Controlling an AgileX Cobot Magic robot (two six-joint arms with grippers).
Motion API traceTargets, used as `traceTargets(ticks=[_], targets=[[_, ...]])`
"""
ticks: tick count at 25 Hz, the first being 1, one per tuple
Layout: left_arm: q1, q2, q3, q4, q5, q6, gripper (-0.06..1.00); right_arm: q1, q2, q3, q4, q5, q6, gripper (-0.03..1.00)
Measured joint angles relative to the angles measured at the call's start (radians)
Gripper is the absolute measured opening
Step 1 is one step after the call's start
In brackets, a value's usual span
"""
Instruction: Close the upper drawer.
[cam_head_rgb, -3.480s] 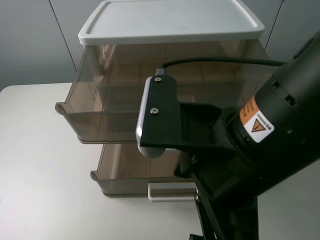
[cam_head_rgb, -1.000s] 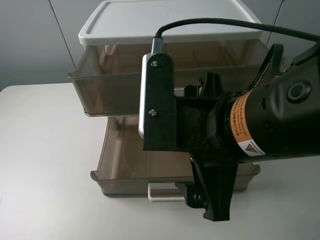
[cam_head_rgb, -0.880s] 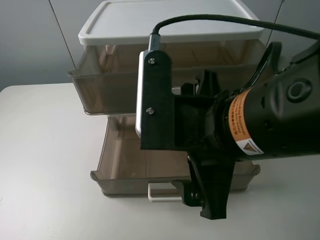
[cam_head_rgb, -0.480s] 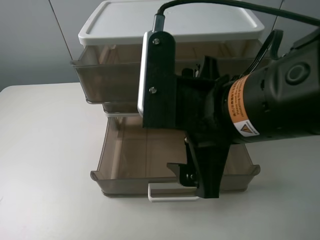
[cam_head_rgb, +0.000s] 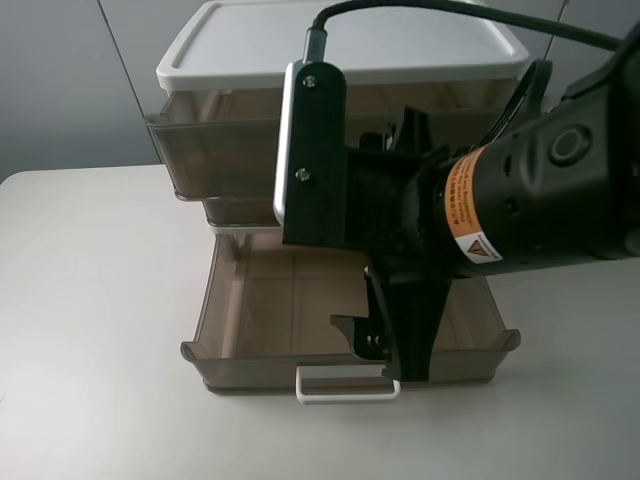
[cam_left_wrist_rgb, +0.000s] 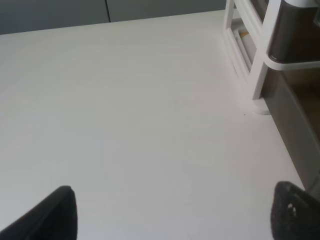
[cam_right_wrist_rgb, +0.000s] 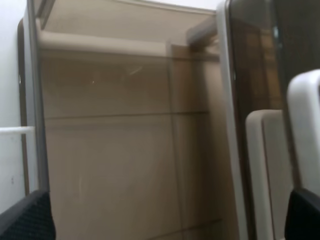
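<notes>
The high camera alone shows the whole cabinet: a matte white lid (cam_head_rgb: 340, 40) with rounded corners and, directly beneath it, the upper drawer (cam_head_rgb: 215, 155), a smoky, see-through brown plastic box with a tall front. It sits nearly home, its front a little proud of the lid's edge, and its handle is hidden behind the right arm (cam_head_rgb: 530, 200). A shallower brown drawer (cam_head_rgb: 240, 211) peeks out under it, and the lowest drawer (cam_head_rgb: 280, 300) stands far out over the white table (cam_head_rgb: 90, 300), ending in a thin white loop handle (cam_head_rgb: 345, 390). The arm is glossy black with an orange warning label (cam_head_rgb: 465, 225).

The right wrist camera looks close into that lowest drawer's smooth tinted floor. The right gripper (cam_right_wrist_rgb: 165, 220) is spread wide and grasps nothing, its dark textured fingertips (cam_right_wrist_rgb: 25, 220) at the far corners of the picture.

The left wrist camera shows mostly bare table, with the cabinet's white frame (cam_left_wrist_rgb: 260, 60) at one side. The left gripper (cam_left_wrist_rgb: 177, 215) is likewise spread and empty, well apart from the cabinet
</notes>
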Motion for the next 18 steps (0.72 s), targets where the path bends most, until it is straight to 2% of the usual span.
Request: traceTargets(ticks=[7, 13, 18], targets=[[0.000, 0.000, 0.000, 0.000, 0.000, 0.000, 0.74, -0.006, 0.024, -0.008, -0.033, -0.027, 0.000, 0.70], [0.000, 0.000, 0.000, 0.000, 0.000, 0.000, 0.74, -0.079, 0.034, -0.018, -0.038, -0.035, 0.000, 0.70], [0.000, 0.000, 0.000, 0.000, 0.000, 0.000, 0.74, -0.103, 0.036, -0.020, -0.053, -0.052, 0.001, 0.70]])
